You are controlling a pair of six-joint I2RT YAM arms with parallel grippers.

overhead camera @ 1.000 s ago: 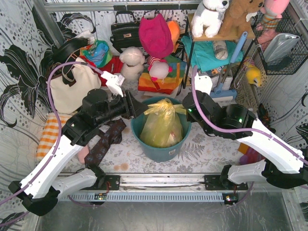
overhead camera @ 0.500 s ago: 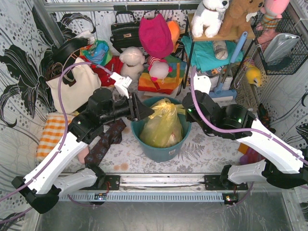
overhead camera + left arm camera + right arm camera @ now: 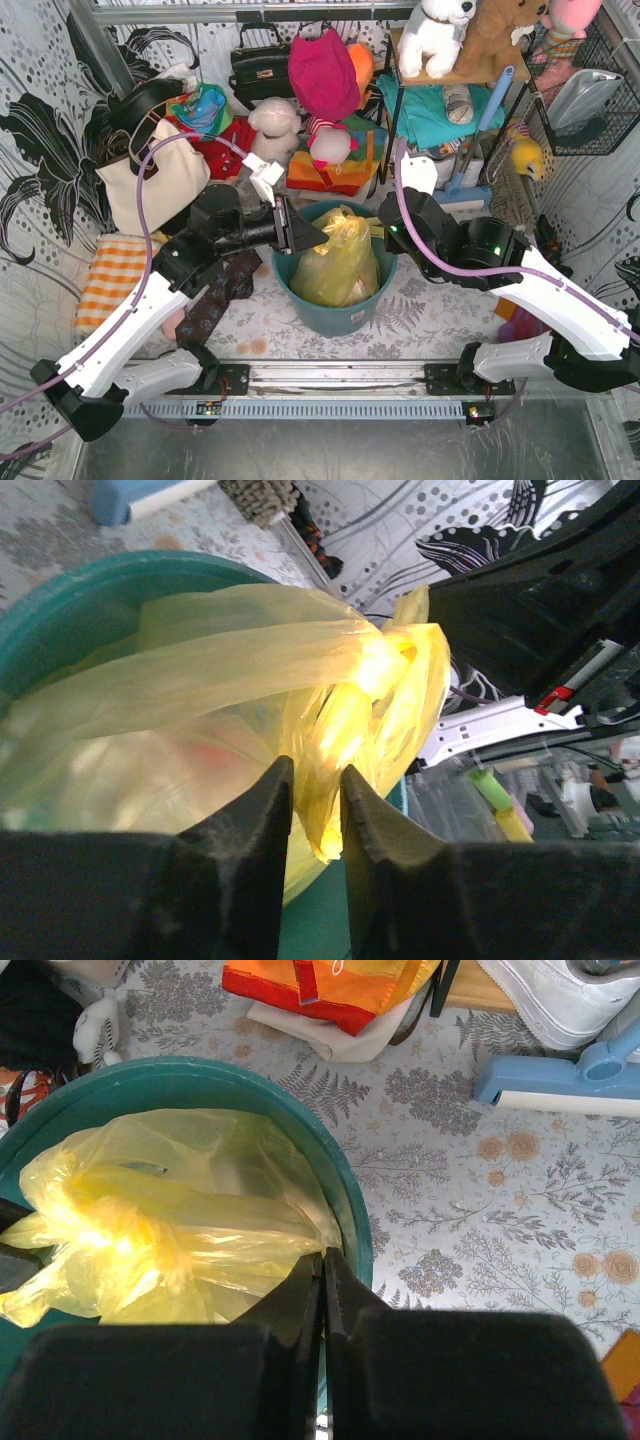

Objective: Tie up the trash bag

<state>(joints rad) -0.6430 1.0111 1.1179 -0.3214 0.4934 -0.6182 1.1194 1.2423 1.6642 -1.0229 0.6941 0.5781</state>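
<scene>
at the bag point(image 3: 338, 266), left pincer point(image 3: 313, 240) narrower

Trash bag point(image 3: 338, 262): thin translucent yellow plastic, glossy and crinkled (glare at the gathered neck); bin point(image 3: 335, 318): smooth teal plastic, slight sheen; left tool point(image 3: 316, 772) and right tool point(image 3: 322, 1256): matt black; bench point(image 3: 480, 1210): matt floral-print covering.

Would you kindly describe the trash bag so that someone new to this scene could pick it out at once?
Find the round teal bin standing in the middle of the top view. The trash bag sits inside it, its top bunched above the rim. It is the only thin, translucent yellow plastic here, unlike the cream canvas tote off to the left.
</scene>
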